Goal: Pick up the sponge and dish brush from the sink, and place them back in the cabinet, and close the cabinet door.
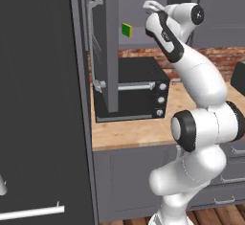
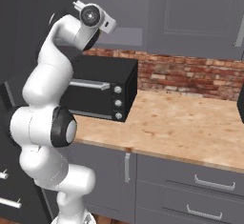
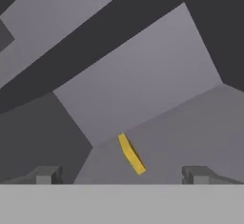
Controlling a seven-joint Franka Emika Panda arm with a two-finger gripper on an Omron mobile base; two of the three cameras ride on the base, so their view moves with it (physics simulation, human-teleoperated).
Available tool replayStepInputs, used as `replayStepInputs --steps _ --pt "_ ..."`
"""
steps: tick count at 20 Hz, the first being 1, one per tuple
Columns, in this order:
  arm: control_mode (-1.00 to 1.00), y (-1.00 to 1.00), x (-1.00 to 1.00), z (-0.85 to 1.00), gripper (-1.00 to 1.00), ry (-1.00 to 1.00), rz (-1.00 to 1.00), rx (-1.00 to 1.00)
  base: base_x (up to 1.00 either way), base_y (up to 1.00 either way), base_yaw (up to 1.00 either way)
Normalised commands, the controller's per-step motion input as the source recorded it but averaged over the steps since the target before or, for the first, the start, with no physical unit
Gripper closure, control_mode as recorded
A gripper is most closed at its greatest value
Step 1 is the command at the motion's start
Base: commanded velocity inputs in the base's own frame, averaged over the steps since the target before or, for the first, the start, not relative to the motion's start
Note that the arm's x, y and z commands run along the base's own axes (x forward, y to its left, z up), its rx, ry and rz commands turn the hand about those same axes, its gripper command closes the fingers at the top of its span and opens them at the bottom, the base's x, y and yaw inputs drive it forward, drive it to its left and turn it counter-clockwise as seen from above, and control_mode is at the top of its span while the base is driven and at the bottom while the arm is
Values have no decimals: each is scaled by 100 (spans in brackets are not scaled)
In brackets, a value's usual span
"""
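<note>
Fingertips [image 3: 45,174] of gripper [image 3: 121,175] at bottom of hand view, spread wide, nothing between them. Just beyond: sponge [image 3: 131,154], seen edge-on as a yellow strip, resting on cabinet [image 3: 157,89] shelf, clear of both tips. Left base view: sponge green w/ yellow edge, sitting inside the open wall cabinet near its front edge, above the toaster oven [image 1: 139,92]. Cabinet door [image 1: 109,42] swung open, edge toward camera. Arm [image 1: 201,80] raised to shelf level. Toaster oven stands at worktop's [image 2: 190,123] back left corner, against brick wall [image 2: 190,75].
</note>
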Motion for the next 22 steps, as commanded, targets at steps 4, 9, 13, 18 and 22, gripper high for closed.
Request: replayStepInputs --steps 4,9,13,18,22 --pt "-100 -17 -58 12 -100 11 0 -2 0 0 0" --pt "-100 -18 -67 2 -100 3 0 -7 0 0 0" --pt "-100 -14 -71 0 -100 4 0 -10 0 0 0" --pt "-100 -7 -71 -5 -100 0 0 -20 0 0 0" --pt "-100 -2 -68 -18 -100 5 0 -26 0 0 0"
